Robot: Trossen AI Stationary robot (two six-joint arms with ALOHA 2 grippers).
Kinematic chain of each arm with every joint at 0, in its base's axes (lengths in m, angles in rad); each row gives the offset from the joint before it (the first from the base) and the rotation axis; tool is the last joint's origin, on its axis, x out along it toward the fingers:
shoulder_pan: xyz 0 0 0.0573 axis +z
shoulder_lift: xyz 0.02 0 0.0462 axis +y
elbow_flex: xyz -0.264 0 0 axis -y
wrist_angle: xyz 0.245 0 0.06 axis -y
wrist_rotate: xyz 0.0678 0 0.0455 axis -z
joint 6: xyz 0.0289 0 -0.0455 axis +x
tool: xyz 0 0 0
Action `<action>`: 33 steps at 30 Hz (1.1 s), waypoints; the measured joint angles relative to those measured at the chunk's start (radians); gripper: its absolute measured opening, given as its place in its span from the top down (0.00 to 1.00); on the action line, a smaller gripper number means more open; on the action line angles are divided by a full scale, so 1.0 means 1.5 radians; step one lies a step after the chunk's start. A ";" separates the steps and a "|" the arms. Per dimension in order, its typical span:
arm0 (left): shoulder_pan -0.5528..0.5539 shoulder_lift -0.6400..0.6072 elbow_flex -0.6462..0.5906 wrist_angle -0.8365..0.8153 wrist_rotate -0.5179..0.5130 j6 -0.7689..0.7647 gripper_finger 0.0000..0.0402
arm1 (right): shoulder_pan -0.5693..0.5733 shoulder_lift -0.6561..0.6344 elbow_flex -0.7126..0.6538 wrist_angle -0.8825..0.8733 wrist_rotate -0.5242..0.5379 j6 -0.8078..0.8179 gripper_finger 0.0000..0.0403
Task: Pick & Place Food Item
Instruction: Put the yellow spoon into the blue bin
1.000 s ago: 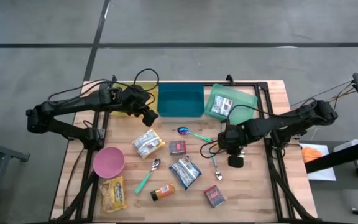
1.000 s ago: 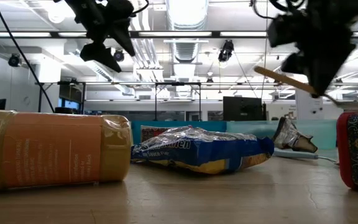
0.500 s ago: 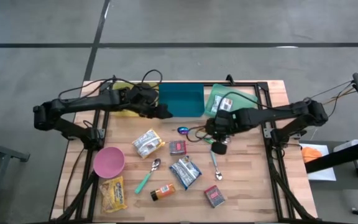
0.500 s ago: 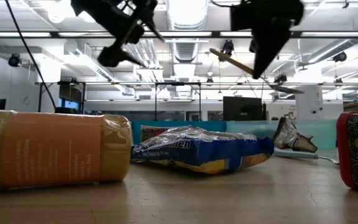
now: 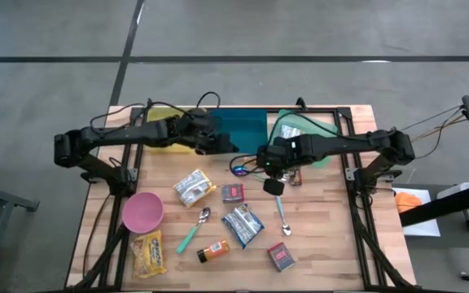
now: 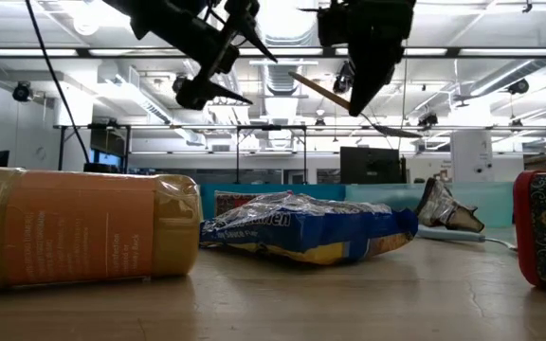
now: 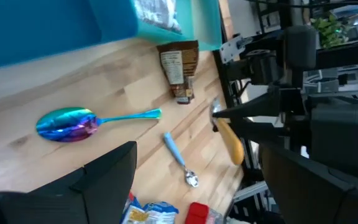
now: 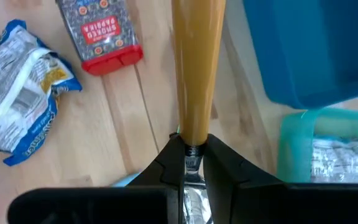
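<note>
Starting at the front edge of the table (image 5: 340,244): a yellow snack bag (image 5: 149,252), an orange bottle (image 5: 212,251) and a red spice tin (image 5: 281,257) sit in a loose row. Bit further in there's a pink bowl (image 5: 142,212), a green-handled spoon (image 5: 192,230), a blue snack bag (image 5: 243,225) and a silver snack bag (image 5: 193,187).

Past those, around mid-table, the right gripper (image 8: 193,149) hangs above the wood, clenched tight on a wooden-handled utensil (image 8: 197,74). The metal neck is pinched between its fingers and the tan handle sticks straight out ahead of it. It's up in the air, not touching the table. An iridescent spoon (image 5: 241,170) lies just beside that spot and a brown packet (image 7: 178,74) is on the other side.

Behind that is the teal bin (image 5: 236,130) with a green container (image 5: 304,134) next to it, which has a packet inside. The left gripper (image 5: 218,145) hovers at the bin's front edge, jaws spread wide, nothing in them
</note>
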 joint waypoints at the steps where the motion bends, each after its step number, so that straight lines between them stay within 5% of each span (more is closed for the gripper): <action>1: -0.002 0.004 0.002 0.010 0.000 -0.003 0.14 | -0.004 0.003 0.004 -0.001 0.000 -0.006 0.93; 18: -0.004 0.035 0.010 0.071 0.000 -0.024 0.14 | -0.053 0.011 0.033 0.042 -0.009 -0.061 0.93; 33: 0.084 -0.185 0.010 -0.121 -0.077 0.108 0.14 | -0.209 0.011 0.054 0.146 -0.099 -0.176 0.93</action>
